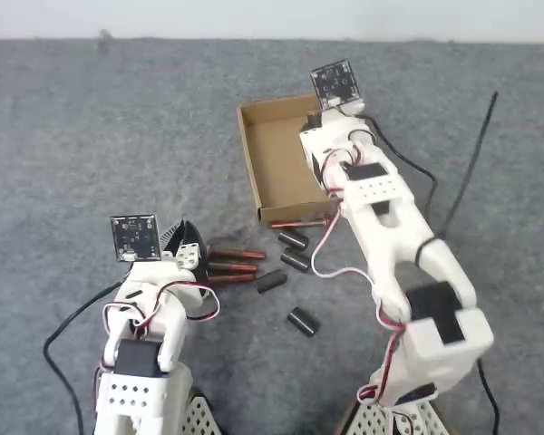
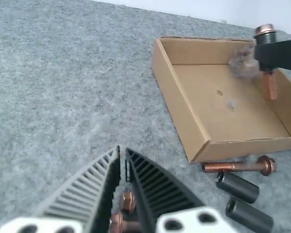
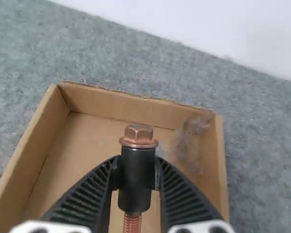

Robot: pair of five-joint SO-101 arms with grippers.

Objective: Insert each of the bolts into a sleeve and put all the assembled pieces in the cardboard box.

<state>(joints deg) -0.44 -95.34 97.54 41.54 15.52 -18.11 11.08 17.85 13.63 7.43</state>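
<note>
My right gripper [image 3: 136, 165] is shut on a black sleeve with a copper bolt through it [image 3: 136, 177], held upright above the floor of the cardboard box [image 3: 121, 104]. The high view puts this gripper [image 1: 319, 122] over the box [image 1: 274, 168], and the left wrist view shows the held piece [image 2: 270, 58] above the box's far side [image 2: 179, 97]. My left gripper [image 2: 122, 154] is shut and holds nothing. It hangs just above the heads of several loose copper bolts [image 1: 234, 267]. Another bolt [image 1: 299, 222] lies against the box's near wall. Several empty black sleeves [image 1: 296, 260] lie beside it.
Grey carpet covers the table. One sleeve [image 1: 303, 321] lies apart, nearer the arm bases. A black cable [image 1: 471, 172] runs along the right side. Open carpet stretches left of the box.
</note>
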